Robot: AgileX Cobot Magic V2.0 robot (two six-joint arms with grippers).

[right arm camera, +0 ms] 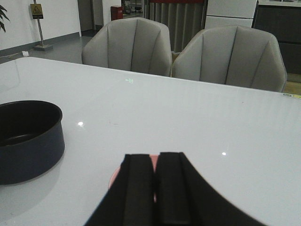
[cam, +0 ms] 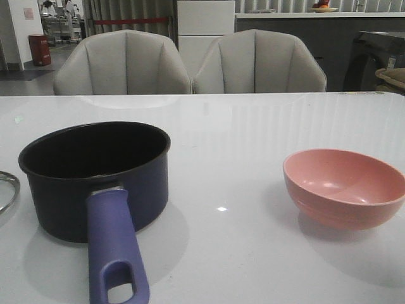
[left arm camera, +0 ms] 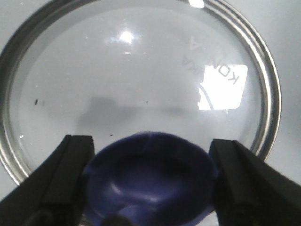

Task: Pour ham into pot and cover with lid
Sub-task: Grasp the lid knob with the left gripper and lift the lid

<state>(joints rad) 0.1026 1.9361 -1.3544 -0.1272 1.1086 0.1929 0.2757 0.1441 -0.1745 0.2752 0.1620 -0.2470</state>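
1. Left gripper [left arm camera: 150,183]: fingers closed, 1 on each side of the lid's blue knob [left arm camera: 150,176], gripping it.
2. Glass lid [left arm camera: 136,89] lies flat on the table, directly below the left gripper, left of the pot [cam: 95,177].
3. Right gripper [right arm camera: 155,188]: fingers pressed together, empty, short of the pink bowl [cam: 345,187].
4. Ham: none visible; bowl looks empty.

White glossy table [cam: 253,133]. Resting on it: pot [cam: 95,177] near the left edge, pink bowl [cam: 343,187] near the right edge, lid [cam: 6,190] at the left edge.
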